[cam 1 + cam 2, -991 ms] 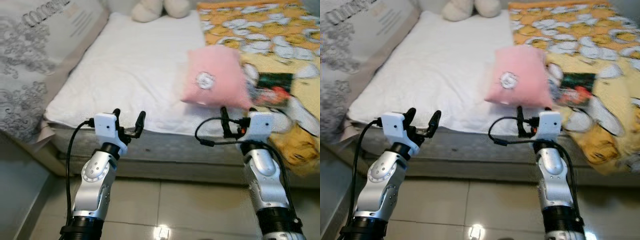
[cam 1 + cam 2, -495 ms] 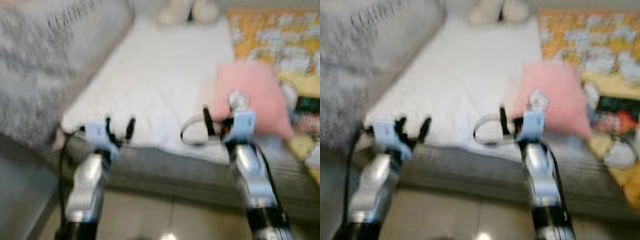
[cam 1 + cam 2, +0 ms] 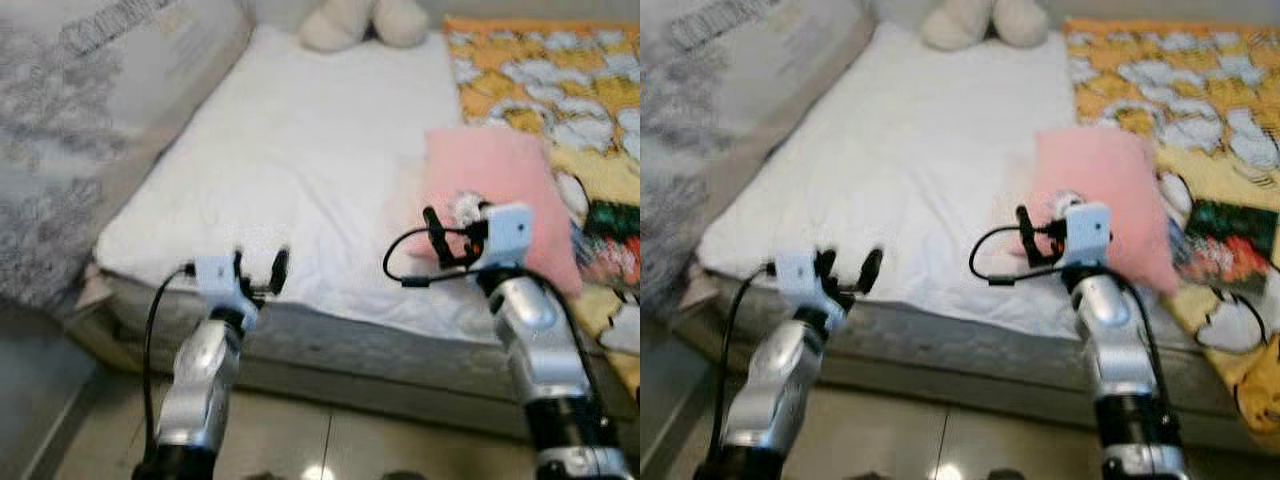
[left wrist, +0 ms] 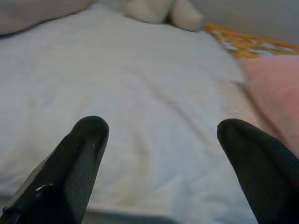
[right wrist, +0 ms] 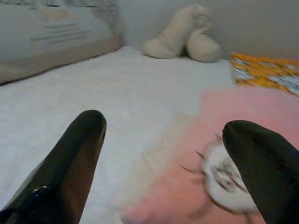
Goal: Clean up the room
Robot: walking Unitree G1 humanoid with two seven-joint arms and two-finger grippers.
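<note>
Now the right gripper (image 3: 450,232) had moved up from the bed's edge to the pink pillow (image 3: 505,185), which lay just ahead of its wide-open fingers, so a grab looked close, while the left gripper (image 3: 259,272), open too, waited over the white sheet (image 3: 300,160)

White-sheeted bed (image 3: 300,170), glossy pale tiled floor (image 3: 400,450), patterned grey pillow (image 3: 60,150) at its left

Lettering on the grey pillow (image 3: 90,110) is too blurred to read.
</note>
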